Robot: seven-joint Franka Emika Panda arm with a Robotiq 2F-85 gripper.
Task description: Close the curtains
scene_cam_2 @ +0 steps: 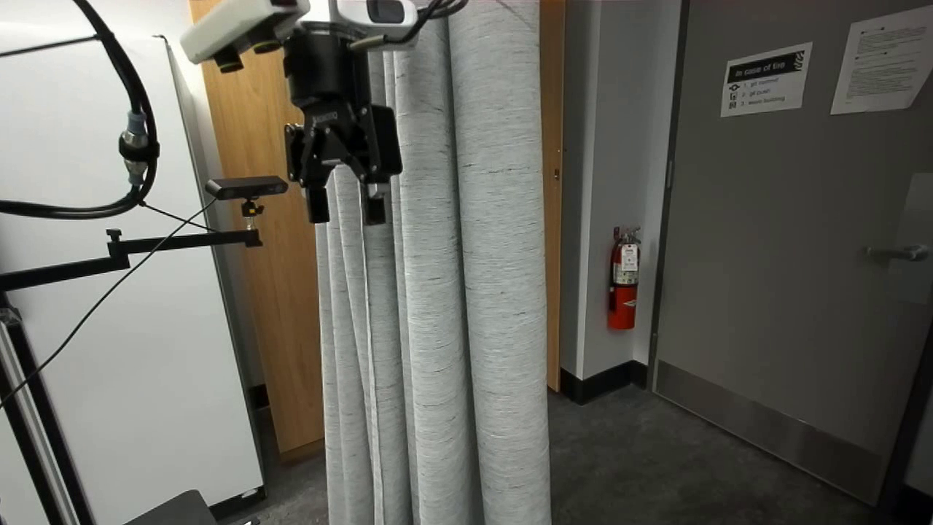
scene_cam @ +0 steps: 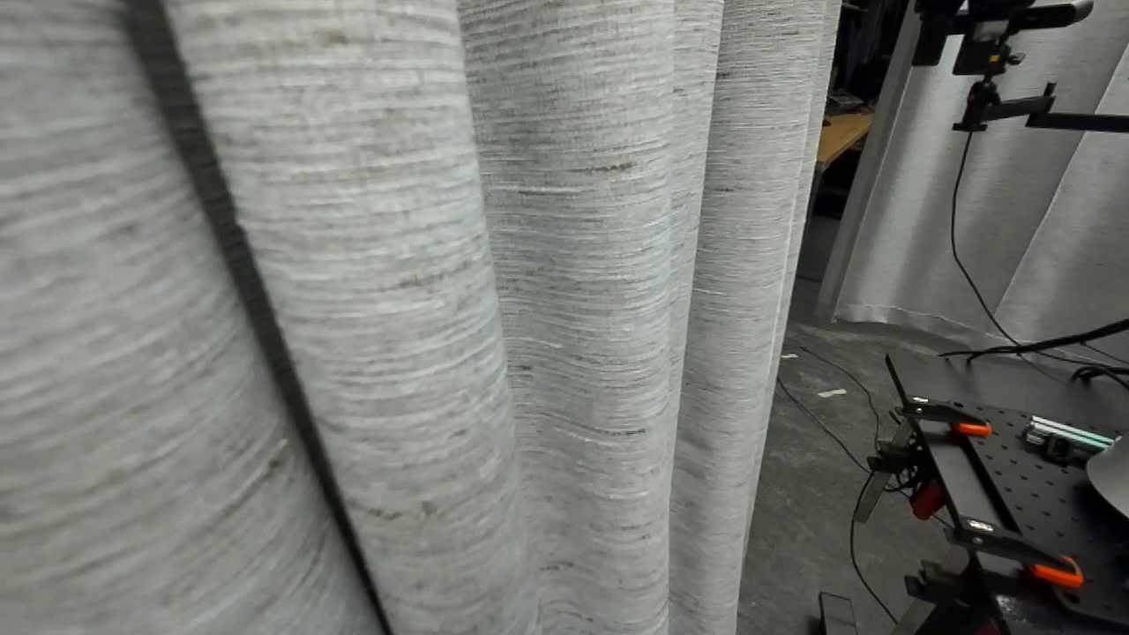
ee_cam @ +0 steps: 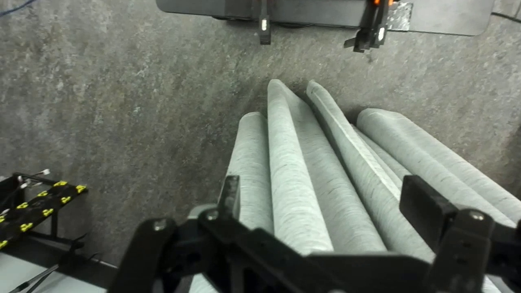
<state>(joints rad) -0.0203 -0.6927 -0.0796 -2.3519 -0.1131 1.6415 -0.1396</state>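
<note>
The light grey curtain [scene_cam_2: 503, 277] hangs bunched in tall vertical folds in an exterior view. It fills much of an exterior view [scene_cam: 582, 265] close up, and its folds show from above in the wrist view [ee_cam: 299, 195]. My gripper [scene_cam_2: 346, 210] points down in front of the curtain's upper folds, at their left side in that view. In the wrist view the gripper [ee_cam: 325, 199] has its fingers wide apart, with several folds showing between and beyond them. It holds nothing. I cannot tell whether a finger touches the cloth.
Another curtain [scene_cam: 970, 220] hangs behind a black perforated table [scene_cam: 1023, 494] with orange-tipped clamps. A camera on a thin arm [scene_cam_2: 244, 189] stands left of the gripper. A whiteboard [scene_cam_2: 124, 306], a wooden panel [scene_cam_2: 255, 306], a fire extinguisher [scene_cam_2: 624, 281] and a grey door [scene_cam_2: 787, 255] are around.
</note>
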